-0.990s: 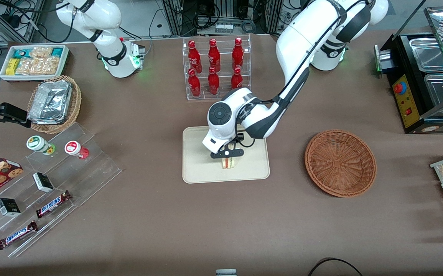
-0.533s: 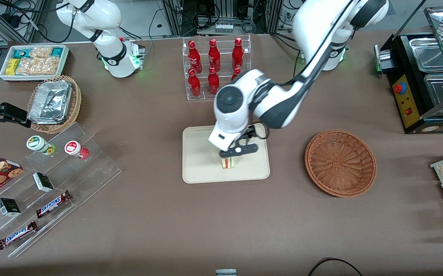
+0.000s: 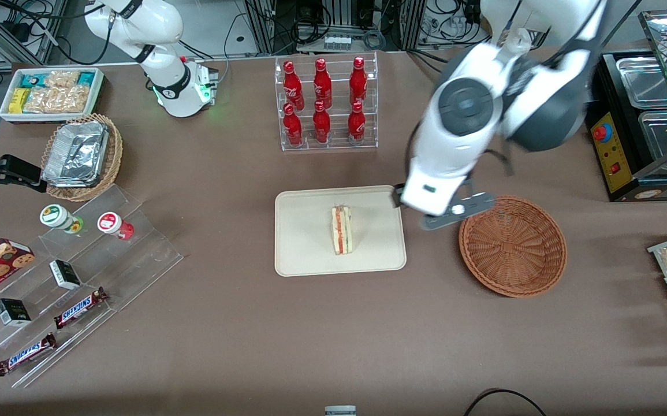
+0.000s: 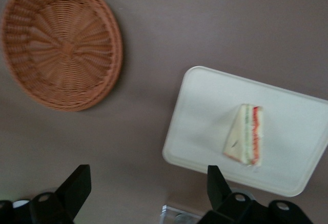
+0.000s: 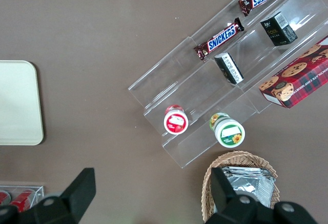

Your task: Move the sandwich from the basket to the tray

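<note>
I see one sandwich (image 3: 342, 230) on one tray (image 3: 304, 254); my wrist view shows the end effector (image 4: 146, 185) spread apart, empty, above the table beside one basket (image 3: 512, 245).

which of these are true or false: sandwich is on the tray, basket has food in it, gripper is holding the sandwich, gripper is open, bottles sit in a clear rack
1. The sandwich is on the tray. True.
2. The basket has food in it. False: it holds nothing.
3. The gripper is holding the sandwich. False: it is raised between tray and basket, apart from the sandwich.
4. The gripper is open. True: its fingers stand wide apart with nothing between them.
5. The red bottles sit in a clear rack. True.
</note>
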Controlling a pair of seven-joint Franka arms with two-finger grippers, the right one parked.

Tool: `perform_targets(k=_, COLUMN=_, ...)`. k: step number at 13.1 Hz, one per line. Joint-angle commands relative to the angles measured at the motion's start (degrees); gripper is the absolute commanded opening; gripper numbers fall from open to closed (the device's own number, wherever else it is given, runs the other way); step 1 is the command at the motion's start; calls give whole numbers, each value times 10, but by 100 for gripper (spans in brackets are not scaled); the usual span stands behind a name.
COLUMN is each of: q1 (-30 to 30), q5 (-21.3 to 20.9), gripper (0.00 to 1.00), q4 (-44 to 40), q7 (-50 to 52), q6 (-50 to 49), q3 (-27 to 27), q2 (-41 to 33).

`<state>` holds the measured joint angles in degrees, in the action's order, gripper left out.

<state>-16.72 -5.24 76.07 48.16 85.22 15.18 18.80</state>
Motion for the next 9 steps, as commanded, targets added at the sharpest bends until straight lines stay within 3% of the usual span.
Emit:
perform_targets(k=1, q1=64, q5=17, gripper=100, q4=21, q7=-94, q6=-58, q3=3, q2=-67)
perform_targets(k=9, q1=203, q5=37, gripper=100, q4=85, q7=-269, q6=-124, q3=2, q2=-184)
